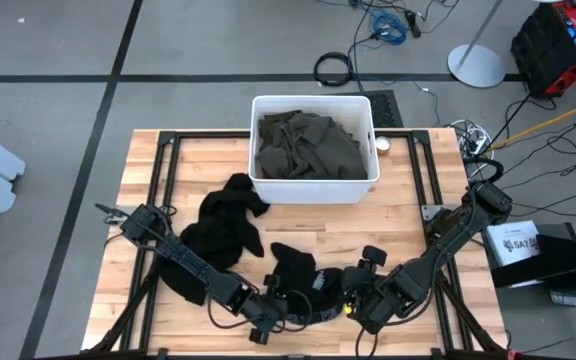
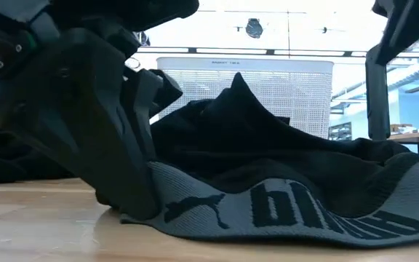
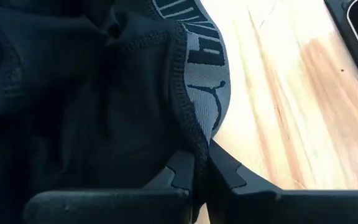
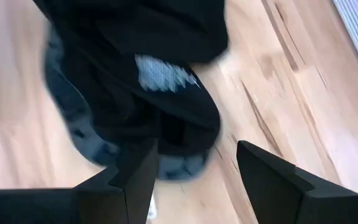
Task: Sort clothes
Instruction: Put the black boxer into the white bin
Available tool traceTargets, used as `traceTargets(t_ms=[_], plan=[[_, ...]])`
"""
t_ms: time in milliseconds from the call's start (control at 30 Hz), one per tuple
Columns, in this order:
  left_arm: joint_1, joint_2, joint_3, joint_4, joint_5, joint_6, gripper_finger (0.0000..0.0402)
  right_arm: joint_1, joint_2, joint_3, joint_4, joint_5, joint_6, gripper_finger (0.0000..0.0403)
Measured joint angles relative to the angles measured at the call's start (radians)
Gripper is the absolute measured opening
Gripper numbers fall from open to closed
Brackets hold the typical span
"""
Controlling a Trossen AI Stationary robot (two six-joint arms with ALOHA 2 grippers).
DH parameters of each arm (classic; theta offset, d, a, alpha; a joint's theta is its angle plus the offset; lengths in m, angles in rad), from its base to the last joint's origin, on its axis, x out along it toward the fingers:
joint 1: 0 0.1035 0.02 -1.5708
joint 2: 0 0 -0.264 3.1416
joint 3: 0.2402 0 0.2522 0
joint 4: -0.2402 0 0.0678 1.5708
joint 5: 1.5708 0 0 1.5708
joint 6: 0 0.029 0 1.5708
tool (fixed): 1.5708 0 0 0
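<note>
A black garment with a grey lettered waistband lies crumpled on the wooden table near its front edge. My left gripper is down at the garment's near left end, shut on its edge. My right gripper hovers open just above the garment's right side, with nothing between its fingers. A second black garment lies in a heap farther back on the left. A dark olive-green garment fills the white bin. My left gripper pinches the black garment's stitched edge, right beside the grey waistband, between its two fingers. The fingers slant down onto it from the table's left. The garment lies slack on the table.
The white bin stands at the table's far middle, between black frame rails. Bare wood shows right of the garments and along the front edge. My right arm reaches in from the right.
</note>
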Motion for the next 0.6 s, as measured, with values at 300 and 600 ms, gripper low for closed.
traceTargets(t_ms=[300, 600], plan=[[-0.014, -0.008, 0.027, -0.052, -0.003, -0.006, 0.0015, -0.045, 0.0, -0.188, 0.079, 0.004, 0.264, 0.0208], [-0.014, -0.011, 0.027, -0.051, -0.009, -0.001, 0.0013, -0.127, 0.0, -0.458, 0.734, -0.139, 0.062, 0.0208]])
